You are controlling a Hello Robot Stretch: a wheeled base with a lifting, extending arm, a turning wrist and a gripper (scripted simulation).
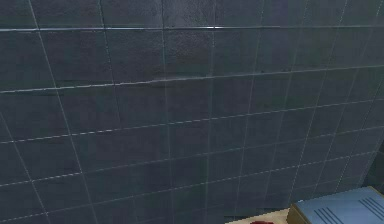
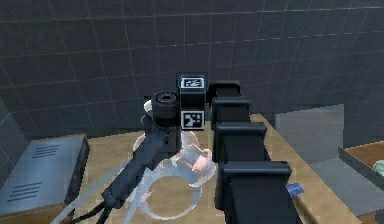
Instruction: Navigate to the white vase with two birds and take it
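Observation:
In the arm side view my arm [image 2: 245, 150] reaches out over a wooden tabletop [image 2: 110, 150]. My gripper [image 2: 115, 192] points down and to the left from its dark body below the two white marker squares. A pale, glassy rounded thing [image 2: 180, 172] with a pinkish spot lies on the tabletop right beside the gripper and the arm. Its shape is too vague to name it a vase with birds. I cannot tell whether the gripper holds anything.
A dark tiled wall [image 1: 190, 100] stands close ahead and behind the table. A grey flat box [image 2: 40, 170] lies on the table's left, also seen as a grey box [image 1: 340, 210]. A grey block [image 2: 310, 130] and a brown tray [image 2: 368, 165] sit right.

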